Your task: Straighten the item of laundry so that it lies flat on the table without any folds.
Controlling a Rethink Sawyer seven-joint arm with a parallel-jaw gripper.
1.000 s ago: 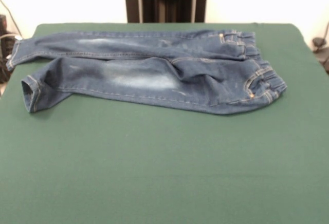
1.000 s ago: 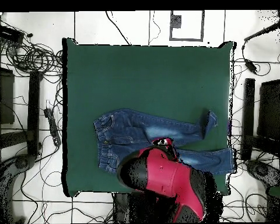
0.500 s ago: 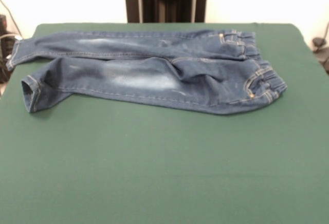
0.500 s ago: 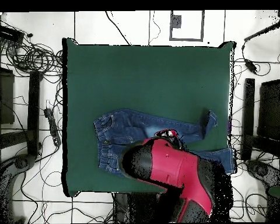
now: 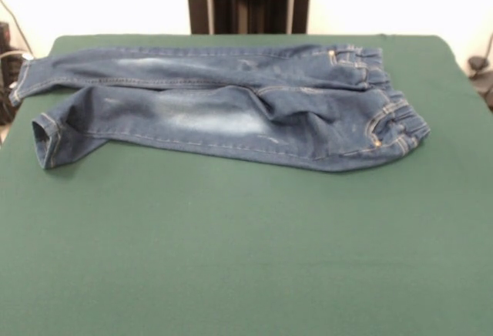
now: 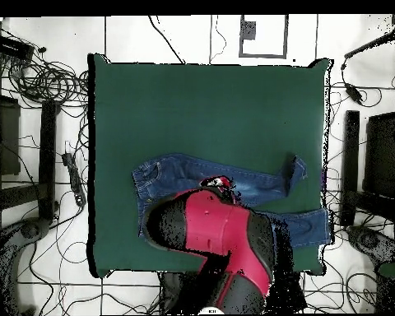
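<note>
Red-and-black arm (image 6: 221, 239) high over the jeans — wrist bent

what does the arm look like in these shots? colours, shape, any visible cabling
Only the overhead view shows it: a bulky arm with a glossy red shell and rounded black joint sections, one black cap at its left end. A small cluster of red, black and white parts shows at its tip; whether that is the gripper is too small to tell. No cabling or markings visible on the arm.
</note>
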